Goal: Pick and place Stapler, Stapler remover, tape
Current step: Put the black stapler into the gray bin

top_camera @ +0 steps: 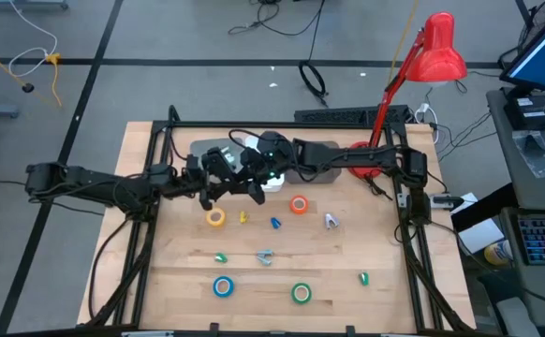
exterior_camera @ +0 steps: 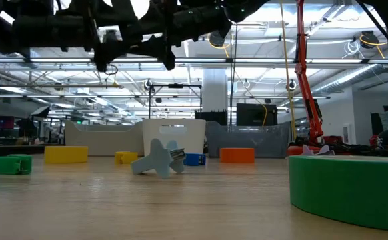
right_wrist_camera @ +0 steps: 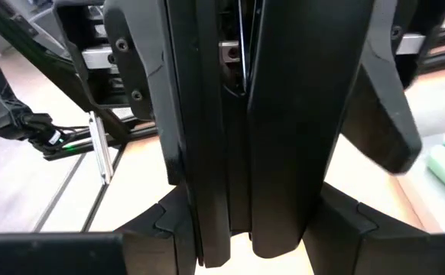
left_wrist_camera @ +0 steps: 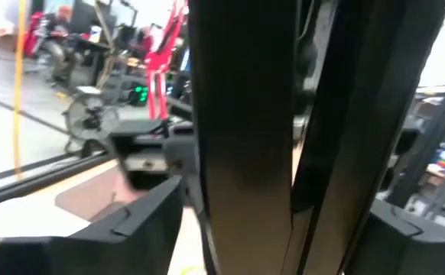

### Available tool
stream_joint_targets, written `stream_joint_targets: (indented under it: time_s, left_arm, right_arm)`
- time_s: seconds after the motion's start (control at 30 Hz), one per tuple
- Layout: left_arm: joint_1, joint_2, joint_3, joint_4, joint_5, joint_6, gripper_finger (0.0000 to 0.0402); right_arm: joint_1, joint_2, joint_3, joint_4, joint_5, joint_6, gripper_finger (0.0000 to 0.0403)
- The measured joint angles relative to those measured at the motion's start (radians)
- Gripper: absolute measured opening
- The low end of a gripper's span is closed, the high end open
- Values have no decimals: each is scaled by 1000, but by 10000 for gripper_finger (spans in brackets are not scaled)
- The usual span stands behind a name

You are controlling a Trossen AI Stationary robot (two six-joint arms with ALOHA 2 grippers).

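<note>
Closest to the low camera, green tape roll lying flat at the front of the table, with blue roll beside it to the left. Farther back, yellow roll and orange roll, well apart, small staple removers scattered between; one grey remover tilted on its side mid-table. Above the back centre, stapler off the table, clamped upright in the right end effector. Left end effector right beside it, fingers spread wide around the same black stapler body, not gripping. Grey tray behind both.
</note>
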Motion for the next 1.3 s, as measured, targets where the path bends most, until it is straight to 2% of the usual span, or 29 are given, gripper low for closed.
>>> stream_joint_targets:
  time_s: [0.3, 0.6, 0.93, 1.07, 1.3]
  left_arm:
    - [1, 20, 0, 17, 56, -26, 181]
    - [2, 11, 0, -36, 38, -37, 181]
    - [95, -62, -1, -241, -35, -48, 183]
    - [165, -102, 19, -419, -60, -19, 183]
    - [306, -48, 278, -1020, -47, 231, 183]
  right_arm:
    - [2, 0, -1, -20, 13, 2, 170]
    - [3, 0, 0, -101, 65, -79, 222]
    - [-44, -11, 0, -463, 60, -158, 232]
    - [-69, -11, 0, -591, 68, -175, 228]
    - [-95, -11, 0, -704, 69, -237, 228]
